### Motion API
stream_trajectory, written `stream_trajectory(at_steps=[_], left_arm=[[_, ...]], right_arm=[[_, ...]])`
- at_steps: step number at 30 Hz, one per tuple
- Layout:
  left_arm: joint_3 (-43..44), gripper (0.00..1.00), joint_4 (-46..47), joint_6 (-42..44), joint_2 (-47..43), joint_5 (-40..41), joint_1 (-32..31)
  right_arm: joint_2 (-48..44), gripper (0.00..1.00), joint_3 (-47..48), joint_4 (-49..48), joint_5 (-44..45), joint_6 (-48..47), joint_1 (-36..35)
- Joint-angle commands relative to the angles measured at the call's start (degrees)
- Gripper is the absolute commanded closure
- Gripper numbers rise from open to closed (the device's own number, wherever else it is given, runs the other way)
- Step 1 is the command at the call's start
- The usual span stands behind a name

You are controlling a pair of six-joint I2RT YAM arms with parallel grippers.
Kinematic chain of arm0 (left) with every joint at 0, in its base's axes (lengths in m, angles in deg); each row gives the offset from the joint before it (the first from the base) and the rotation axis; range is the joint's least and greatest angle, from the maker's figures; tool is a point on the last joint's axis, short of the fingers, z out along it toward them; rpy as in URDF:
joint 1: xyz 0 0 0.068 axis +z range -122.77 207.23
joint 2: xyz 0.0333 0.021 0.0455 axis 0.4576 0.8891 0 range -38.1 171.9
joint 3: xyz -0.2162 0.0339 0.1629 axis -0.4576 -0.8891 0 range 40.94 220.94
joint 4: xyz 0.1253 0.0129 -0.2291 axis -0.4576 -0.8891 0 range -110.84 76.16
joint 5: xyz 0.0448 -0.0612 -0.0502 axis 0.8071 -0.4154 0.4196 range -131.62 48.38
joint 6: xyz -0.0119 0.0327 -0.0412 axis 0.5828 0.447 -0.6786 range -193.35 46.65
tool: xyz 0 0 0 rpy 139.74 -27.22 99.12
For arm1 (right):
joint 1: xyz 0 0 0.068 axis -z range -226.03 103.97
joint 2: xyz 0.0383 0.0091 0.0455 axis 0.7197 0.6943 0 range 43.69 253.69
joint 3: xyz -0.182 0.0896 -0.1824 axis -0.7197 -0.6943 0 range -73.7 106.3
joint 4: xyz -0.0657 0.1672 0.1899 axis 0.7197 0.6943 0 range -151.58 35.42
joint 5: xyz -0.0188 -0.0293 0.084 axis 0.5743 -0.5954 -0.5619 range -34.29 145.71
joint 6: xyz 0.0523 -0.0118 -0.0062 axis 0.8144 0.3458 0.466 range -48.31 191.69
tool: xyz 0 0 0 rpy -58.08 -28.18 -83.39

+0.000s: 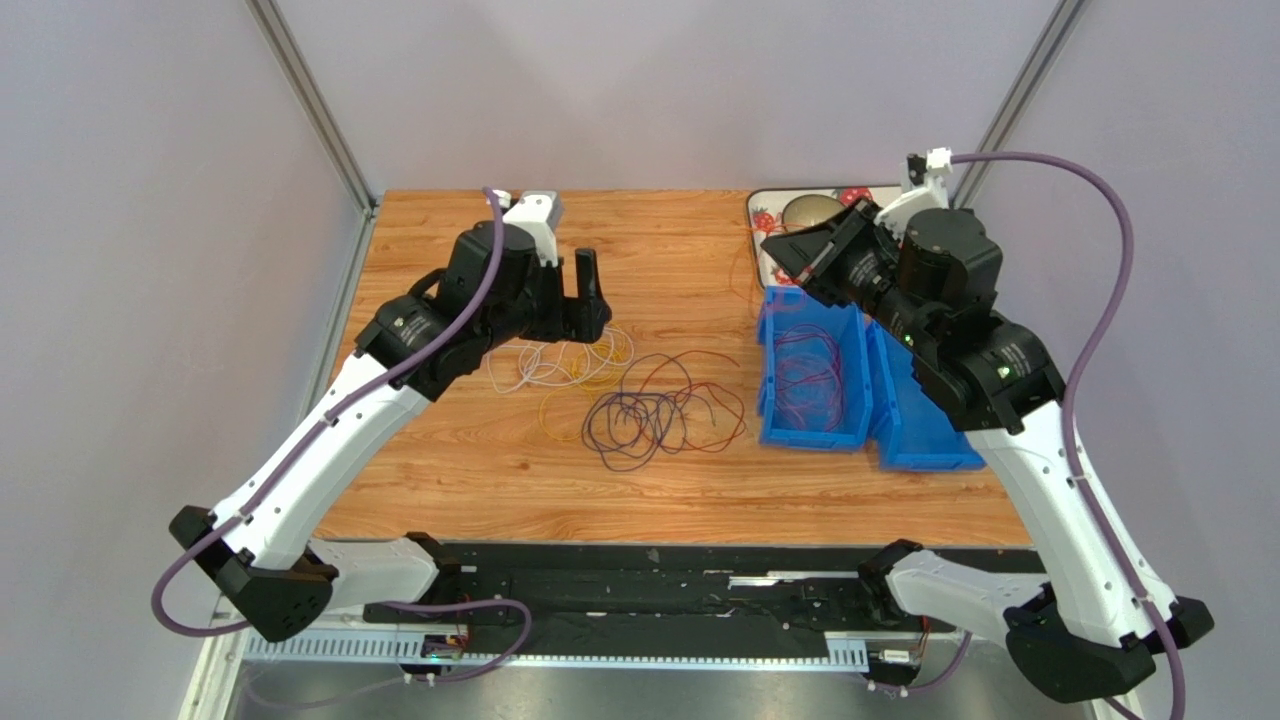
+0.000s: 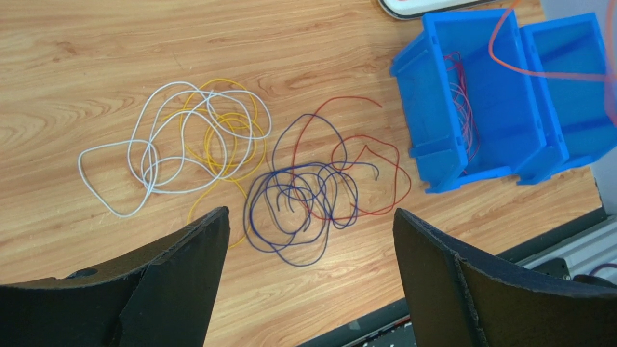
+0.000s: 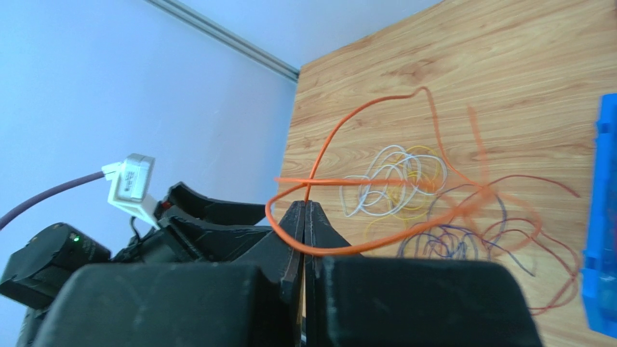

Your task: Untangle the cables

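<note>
- Top view: the cables point(image 1: 661, 405) lie as thin, limp loops on the wood-grain table point(image 1: 451, 480), just beside the blue plastic bins point(image 1: 812, 438).
- Left wrist: my left gripper point(image 2: 308, 217) gapes wide, empty, above the purple-red tangle point(image 2: 297, 206).
- Right wrist: my right gripper point(image 3: 304, 210) pinches an orange cable point(image 3: 362, 108); if it's snagged, lifting may drag the pile.

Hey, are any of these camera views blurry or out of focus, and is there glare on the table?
Top view: even light, no glare on the table, all sharp except the blurred orange cable. Left wrist view: the white cable and purple cable are crisp, but the orange cable across the blue bins is smeared. Right wrist view: that cable is sharp near the right gripper, blurred farther along.
</note>
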Motion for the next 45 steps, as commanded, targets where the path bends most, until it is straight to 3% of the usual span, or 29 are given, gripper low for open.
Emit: stream_trajectory(at_steps=[1,11,18,20,21,22,24,35,45], left_arm=[[-2.6,0.09,-1.0,-0.4,-5.4,-2.1,0.0],[-14.3,0.1,-4.2,1.0,-16.8,-2.7,0.0],[-19.1,0.1,-7.1,1.8,-22.8,-1.8,0.0],[-19.1,0.1,-8.8,2.6,-24.1,-0.7,0.0],[-19.0,0.1,-9.3,3.0,-24.5,0.2,0.0],[-18.9,0.1,-10.4,3.4,-25.5,0.8,0.0],[-18.8,0.1,-11.4,4.6,-27.0,2.5,0.0],[-22.4,0.1,-12.8,6.7,-33.9,6.3,0.0],[-30.1,0.09,-4.9,6.4,-43.3,6.8,0.0]], right_arm=[[-1.8,1.0,1.4,6.5,3.9,-4.7,2.0],[-5.4,1.0,1.1,12.6,12.4,-10.9,2.9],[-6.5,1.0,-3.4,14.3,9.4,-11.2,3.1],[-6.6,0.91,-6.8,14.5,6.0,-10.8,3.1],[-6.5,0.63,-8.4,14.8,4.7,-10.7,3.1],[-6.2,0.52,-11.4,15.3,3.1,-10.6,3.1],[-5.3,0.43,-13.5,17.2,1.5,-10.6,2.4],[-1.9,0.36,-30.3,16.2,5.1,-3.4,-10.8],[5.4,0.36,-36.3,8.1,6.2,-3.4,-11.7]])
